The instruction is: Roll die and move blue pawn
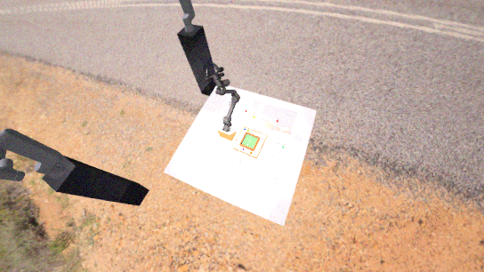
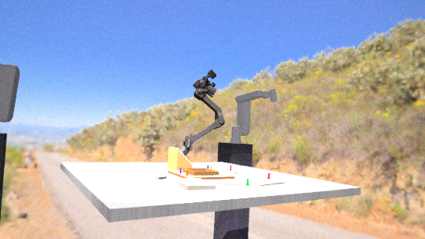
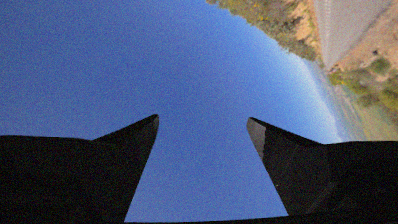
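My gripper (image 1: 222, 75) (image 2: 212, 83) is raised high above the table, off toward its far edge. The wrist view shows its two dark fingers (image 3: 203, 118) wide apart, with only sky between them. The brown-rimmed tray (image 1: 256, 144) (image 2: 203, 173) has a green floor and sits in the middle of the game board (image 1: 262, 147) (image 2: 219, 178). The blue pawn (image 1: 245, 129) (image 2: 208, 167) stands near a board corner, beside a yellow pawn (image 1: 248, 131) (image 2: 211, 168). I cannot make out the die or its pips. The arrows are too small to read.
An orange-yellow wedge (image 1: 228, 135) (image 2: 173, 158) stands between the arm's base and the board. A purple pawn (image 1: 243, 149) (image 2: 180, 170) and an orange pawn (image 1: 251, 153) (image 2: 187, 172) stand on the board. Red pawns (image 1: 278, 121) (image 2: 269, 176) and a green pawn (image 1: 283, 147) (image 2: 247, 182) stand outside it.
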